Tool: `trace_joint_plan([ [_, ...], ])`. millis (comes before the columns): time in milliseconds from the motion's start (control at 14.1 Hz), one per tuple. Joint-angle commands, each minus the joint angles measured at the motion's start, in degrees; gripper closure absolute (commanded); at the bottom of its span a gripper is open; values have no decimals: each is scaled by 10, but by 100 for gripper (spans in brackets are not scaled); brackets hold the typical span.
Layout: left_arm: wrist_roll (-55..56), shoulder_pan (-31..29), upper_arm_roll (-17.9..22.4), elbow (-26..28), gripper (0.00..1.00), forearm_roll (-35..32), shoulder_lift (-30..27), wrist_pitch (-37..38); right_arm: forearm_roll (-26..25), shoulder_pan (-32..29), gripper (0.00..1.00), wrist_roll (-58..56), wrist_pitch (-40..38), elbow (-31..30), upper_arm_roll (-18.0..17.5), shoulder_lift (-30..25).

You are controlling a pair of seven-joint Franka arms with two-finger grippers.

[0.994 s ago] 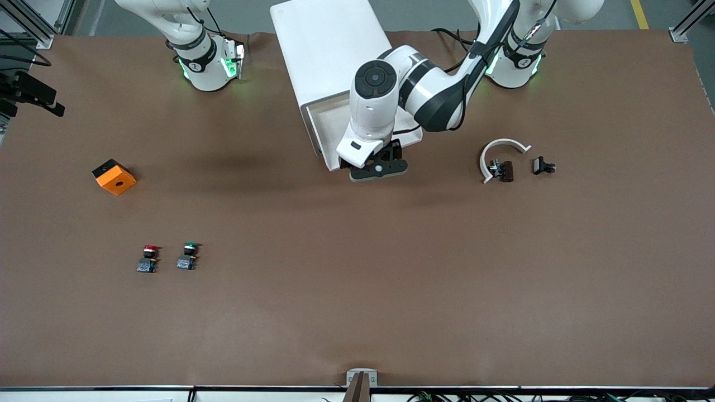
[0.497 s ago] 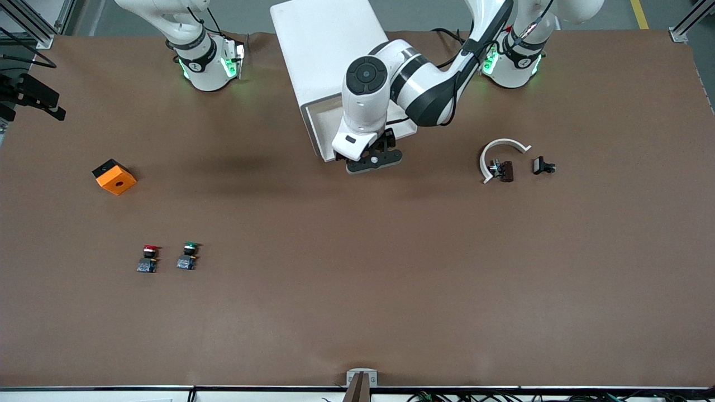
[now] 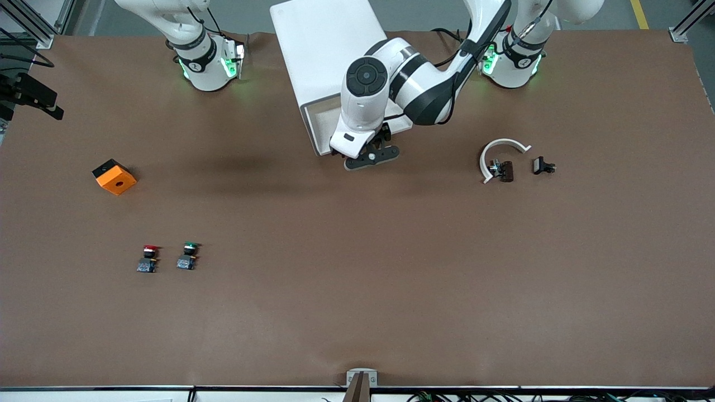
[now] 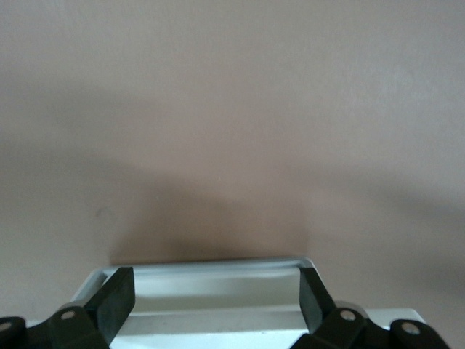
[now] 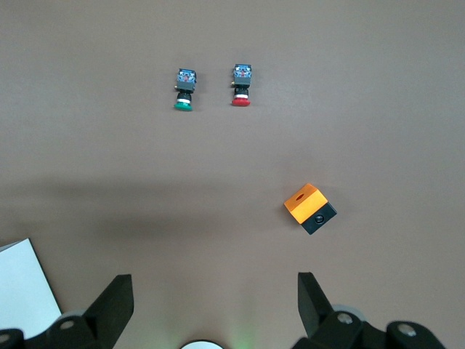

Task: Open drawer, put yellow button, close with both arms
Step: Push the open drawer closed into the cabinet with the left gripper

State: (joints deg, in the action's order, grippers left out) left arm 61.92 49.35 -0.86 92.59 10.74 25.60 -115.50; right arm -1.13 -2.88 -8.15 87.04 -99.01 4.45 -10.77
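Left wrist view showed the left tool (image 4: 216, 291) released, its two fingers (image 4: 116, 299) spread wide with the pale front rim of the drawer (image 4: 211, 280) lying across the gap between them; whether either finger touched the rim could not be told. In the front view the left tool (image 3: 371, 158) sat low at the drawer's outer end, and the drawer (image 3: 319, 129) stood partly pulled out of the white cabinet (image 3: 327, 50), a strip of its white tray showing beside the left arm's wrist.

From the left tool the drawer lay toward 11 o'clock. Its slide axis ran from about 5 o'clock to 11 o'clock, following the slant of the cabinet, so by my reading a closing push would have to go along that line. The left arm was much the nearer to the drawer.

The right tool (image 5: 216, 309) was also released, fingers apart. It hung high over the right arm's end of the tabletop (image 3: 357, 290), and that arm waited.

The yellow button appeared in no view, and whether it lay in the drawer under the left arm could not be told. At 8 o'clock from the left tool stood a red-capped button (image 3: 148, 258) and a green-capped button (image 3: 187, 255), with an orange box (image 3: 114, 176) at 9 o'clock. At 3 o'clock lay a white curved piece (image 3: 497, 152) and a small black part (image 3: 543, 165).

No brand, label or writing could be read anywhere.
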Motion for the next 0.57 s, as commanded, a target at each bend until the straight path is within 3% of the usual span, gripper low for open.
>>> trace_joint_plan([
  [0,5,0,-8,8,0,38,-8,16,-1,-3,0,-12,1,-15,0,-17],
  [497,4,1,-14,8,0,139,5,75,0,-6,0,-20,5,-15,1,-16],
])
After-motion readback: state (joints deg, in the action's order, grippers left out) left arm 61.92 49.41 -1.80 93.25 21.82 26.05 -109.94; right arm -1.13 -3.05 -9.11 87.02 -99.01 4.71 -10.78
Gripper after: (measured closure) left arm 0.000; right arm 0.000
